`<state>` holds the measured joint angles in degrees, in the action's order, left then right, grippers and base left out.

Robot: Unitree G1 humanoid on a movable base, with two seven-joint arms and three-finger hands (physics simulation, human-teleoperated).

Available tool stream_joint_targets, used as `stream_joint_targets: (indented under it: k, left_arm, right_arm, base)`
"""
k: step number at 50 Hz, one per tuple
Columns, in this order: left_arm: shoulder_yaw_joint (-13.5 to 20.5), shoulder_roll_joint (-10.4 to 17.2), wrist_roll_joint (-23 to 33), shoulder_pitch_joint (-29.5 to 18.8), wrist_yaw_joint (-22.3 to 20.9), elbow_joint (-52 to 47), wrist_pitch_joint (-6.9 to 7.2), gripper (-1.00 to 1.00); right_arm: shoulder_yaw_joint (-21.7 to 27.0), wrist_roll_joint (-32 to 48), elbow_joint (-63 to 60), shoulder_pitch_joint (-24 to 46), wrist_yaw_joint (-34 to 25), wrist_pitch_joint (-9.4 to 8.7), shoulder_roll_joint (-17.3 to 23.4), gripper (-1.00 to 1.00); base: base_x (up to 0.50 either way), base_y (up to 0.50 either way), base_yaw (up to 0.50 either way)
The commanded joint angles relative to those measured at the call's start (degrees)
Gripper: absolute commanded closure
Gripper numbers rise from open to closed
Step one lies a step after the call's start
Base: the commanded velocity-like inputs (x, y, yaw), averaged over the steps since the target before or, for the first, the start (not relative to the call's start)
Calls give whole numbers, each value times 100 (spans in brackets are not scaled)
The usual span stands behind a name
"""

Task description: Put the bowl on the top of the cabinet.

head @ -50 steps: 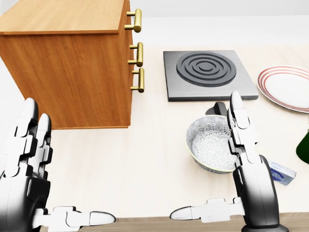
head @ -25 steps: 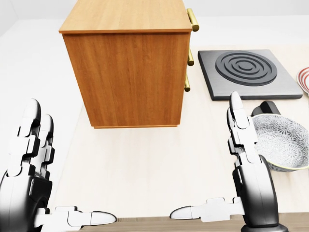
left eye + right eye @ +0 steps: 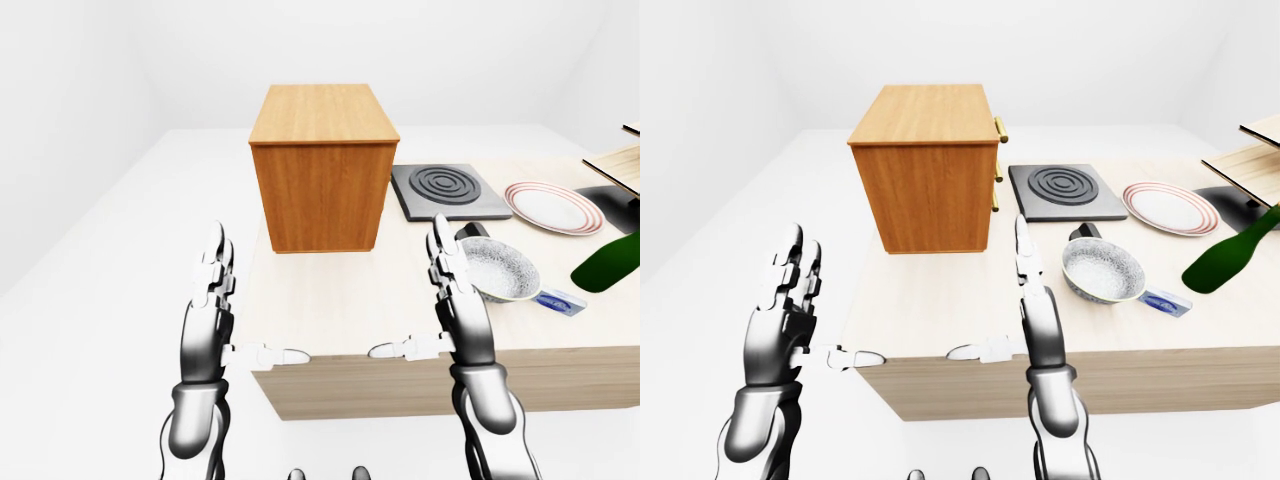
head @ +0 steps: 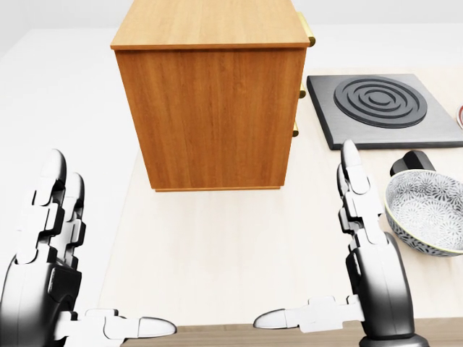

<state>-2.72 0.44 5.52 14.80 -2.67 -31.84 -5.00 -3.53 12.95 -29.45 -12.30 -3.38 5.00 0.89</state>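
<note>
- the left robot hand (image 4: 45, 238) is released, its fingers straight and pointing up the head view, thumb stretched sideways toward the middle; it grasps nothing and sits past the left edge of the surface (image 4: 217, 246).
- the cabinet (image 4: 217, 108) stands on the pale wooden surface near its far left corner, a plain wooden side facing the head view; its flat top is bare, and brass handles (image 3: 1001, 130) show on its right face in the right-eye view.
- the right robot hand (image 4: 365, 246) is likewise released, fingers straight and upright, thumb pointing left; it hovers at the near edge of the surface, just left of the bowl and not touching it as far as the views show.
- a dark square burner plate (image 4: 380, 108) with raised rings lies to the right of the cabinet, toward the far edge.
- the bowl (image 4: 427, 213) rests upright on the surface, nearer than the burner plate; it has a patterned grey inside, and a small black thing (image 4: 414, 161) sits just behind it.
- a small blue and white packet (image 3: 1167, 303) lies beside the bowl on its right.
- a red-rimmed plate (image 3: 1168, 208) lies right of the burner plate.
- a dark green bottle (image 3: 1230, 252) leans in at the right edge of the eye views.
</note>
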Motion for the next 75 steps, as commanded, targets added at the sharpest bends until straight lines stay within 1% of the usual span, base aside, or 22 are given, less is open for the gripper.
stream_joint_targets:
  k: [1, 27, 37, 39, 44, 46, 52, 63, 65, 66, 67, 68, 69, 71, 72, 75]
  left_arm:
    - [-16, 2, 0, 0, -13, 25, 0, -100]
    - [-13, 2, -51, -43, -36, 88, 0, -100]
    - [-41, 10, -61, -45, -62, 140, 0, -100]
    - [-66, 20, -56, -55, -90, 184, 0, -100]
    - [-67, 21, -59, -59, -96, 170, 0, -100]
    - [-64, 21, -66, -64, -97, 181, 0, -100]
    - [-69, 22, -81, -56, -111, 184, 0, -100]
    - [-55, 12, -124, -117, -114, 270, 0, -100]
    - [-50, 13, -121, -124, -111, 295, 0, -100]
    - [-49, 12, -120, -120, -110, 294, 0, -100]
    - [-43, 11, -121, -124, -105, 305, 0, -100]
    - [-43, 11, -121, -124, -104, 306, 0, -100]
    - [-38, 8, -96, -129, -95, 333, 0, -100]
    - [-35, 6, -97, -140, -88, 368, 0, -100]
    - [-37, 5, -88, -133, -84, 344, 0, -100]
    - [-38, 6, -87, -132, -82, 342, 0, -100]
  right_arm:
    - [-6, -42, 12, -1, -17, 0, 3, -100]
    - [6, -60, 36, 15, -22, 0, -2, -100]
    - [4, -59, 120, 21, -21, 0, 7, -100]
    - [3, -66, 354, 57, 0, 0, 13, -100]
    - [10, -75, 382, 69, -10, 0, 9, -100]
    - [6, -90, 216, 66, -48, 0, 2, -100]
    - [-12, -117, 396, 62, -34, 0, 6, -100]
    - [17, -149, 370, 100, -47, 0, 0, -100]
    - [43, -115, 226, 103, -42, 0, -7, -100]
    - [50, 36, 302, 73, 30, 0, -6, -100]
    - [80, 324, -97, 35, 31, 0, -15, -100]
    - [78, 342, -124, 34, 32, 0, -13, -100]
    - [139, 687, -194, 54, 77, 0, 10, -100]
    - [237, 904, -879, 81, -193, 0, 24, -100]
    - [300, 1194, -1149, 115, -437, 0, 66, -100]
    - [314, 1221, -1168, 121, -478, 0, 43, -100]
  base:
    - [0, 0, 0]
    - [32, -16, 0]
    - [34, -2, 0]
    - [32, 5, 0]
    - [35, 10, 0]
    - [29, 10, 0]
    - [2, 2, 0]
    - [0, 0, 0]
    - [0, 0, 0]
    - [0, 0, 0]
    - [0, 0, 0]
    - [0, 0, 0]
    - [0, 0, 0]
    - [0, 0, 0]
    - [0, 0, 0]
    - [0, 0, 0]
